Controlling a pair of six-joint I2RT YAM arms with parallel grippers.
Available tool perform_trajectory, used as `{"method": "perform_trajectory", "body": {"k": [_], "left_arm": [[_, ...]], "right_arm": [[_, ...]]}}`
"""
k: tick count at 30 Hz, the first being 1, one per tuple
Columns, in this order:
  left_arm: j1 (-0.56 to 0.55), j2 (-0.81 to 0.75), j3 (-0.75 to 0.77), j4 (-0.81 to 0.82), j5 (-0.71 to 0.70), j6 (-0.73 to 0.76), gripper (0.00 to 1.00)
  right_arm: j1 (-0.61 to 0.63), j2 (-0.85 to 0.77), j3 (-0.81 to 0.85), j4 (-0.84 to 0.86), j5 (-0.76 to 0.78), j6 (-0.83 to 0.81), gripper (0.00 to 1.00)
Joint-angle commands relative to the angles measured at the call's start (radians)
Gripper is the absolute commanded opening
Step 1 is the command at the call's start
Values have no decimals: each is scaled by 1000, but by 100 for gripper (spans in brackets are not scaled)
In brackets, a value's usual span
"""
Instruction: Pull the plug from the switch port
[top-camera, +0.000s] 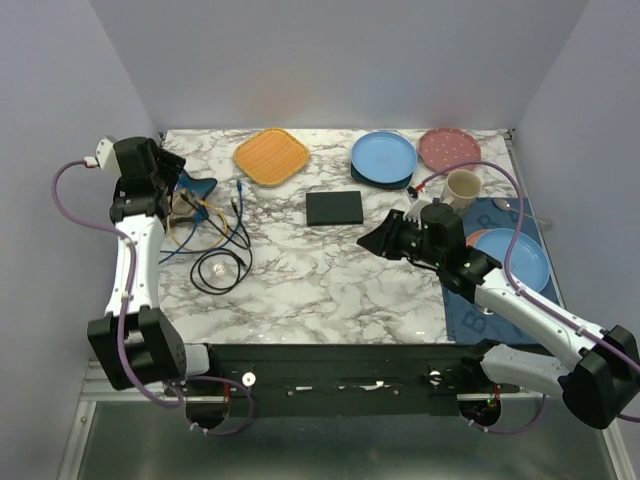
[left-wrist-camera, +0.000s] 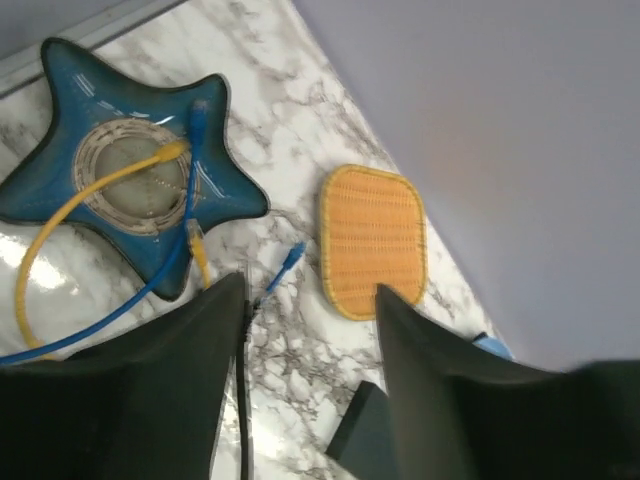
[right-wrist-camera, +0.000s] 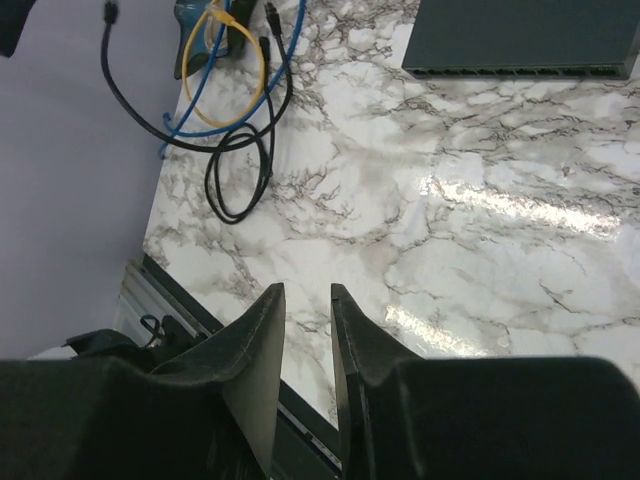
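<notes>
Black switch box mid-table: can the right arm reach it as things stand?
Probably yes. The right gripper hangs close beside the flat matte-black switch box, with only bare marble tabletop between them; the loose cables lie well off to the left.

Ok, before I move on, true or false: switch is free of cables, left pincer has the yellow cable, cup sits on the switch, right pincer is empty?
1. No cable is plugged into the switch. True.
2. The left pincer holds the yellow cable. False: it is open and empty, and that cable lies across the star dish.
3. The cup sits on the switch. False: it stands apart, to the switch's right in the top view.
4. The right pincer holds nothing. True.
</notes>
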Motion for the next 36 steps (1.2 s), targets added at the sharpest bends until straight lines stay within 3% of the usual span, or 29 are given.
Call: {"method": "perform_trajectory", "body": {"k": [1, 4, 8, 12, 15, 19, 21, 25, 28, 36], "left_arm": [[32, 126, 67, -168, -59, -60, 90], [35, 94, 34, -135, -65, -84, 99], [11, 27, 34, -83, -7, -62, 99], [-98, 0, -47, 55, 158, -54, 89], [-257, 28, -136, 181, 223, -55, 82], [-365, 140, -193, 261, 205, -115, 80], [-375, 224, -220, 306, 241, -150, 74], [-401, 368, -159, 327, 257, -158, 45], [-416, 454, -102, 312, 239, -149, 38], [-460, 651, -6, 281, 231, -172, 37]], "right_arm": [[5, -40, -52, 5, 20, -27, 33], [5, -54, -62, 5, 46, -43, 33], [5, -13, -48, 1, 105, -18, 33], [-15, 84, -10, 2, 152, 31, 29], [-62, 184, 38, 5, 161, 89, 20], [-125, 323, 122, 15, 171, 133, 1], [-151, 412, 167, 10, 171, 134, 1], [-188, 538, 257, -25, 217, 150, 1], [-223, 655, 355, -76, 215, 166, 1], [-260, 859, 544, -163, 181, 175, 1]]}}
